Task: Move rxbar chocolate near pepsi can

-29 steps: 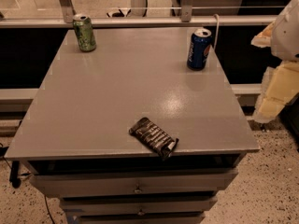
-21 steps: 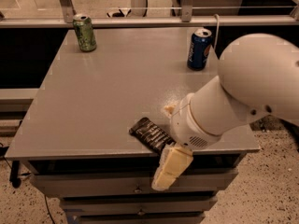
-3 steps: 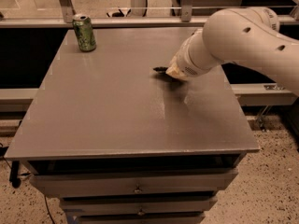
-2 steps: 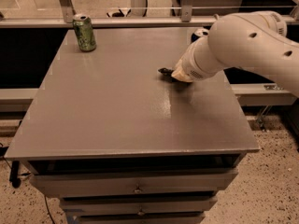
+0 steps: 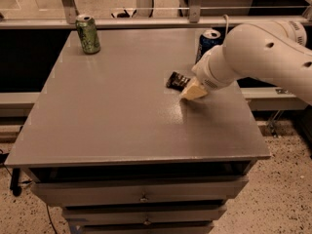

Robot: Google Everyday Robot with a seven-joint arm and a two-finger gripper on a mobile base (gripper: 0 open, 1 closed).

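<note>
The rxbar chocolate [image 5: 175,80], a dark shiny bar, is at the table's right rear, just left of and in front of the pepsi can [image 5: 209,42]. The can is dark blue with a silver top and stands upright, partly hidden by my white arm. My gripper [image 5: 193,89] comes in from the right, low over the table, and is opening at the bar's right end, letting it go. The bar's left end sticks out to the left. A pale fingertip [image 5: 194,91] shows below the bar.
A green can [image 5: 88,34] stands upright at the far left corner of the grey table [image 5: 122,116]. Drawers sit under the table's front edge. A rail and glass run behind the table. My bulky arm [image 5: 263,52] covers the right rear edge.
My gripper has carried the bar from the table's front middle to the right rear, close to the pepsi can, and my arm now hides part of the can.
</note>
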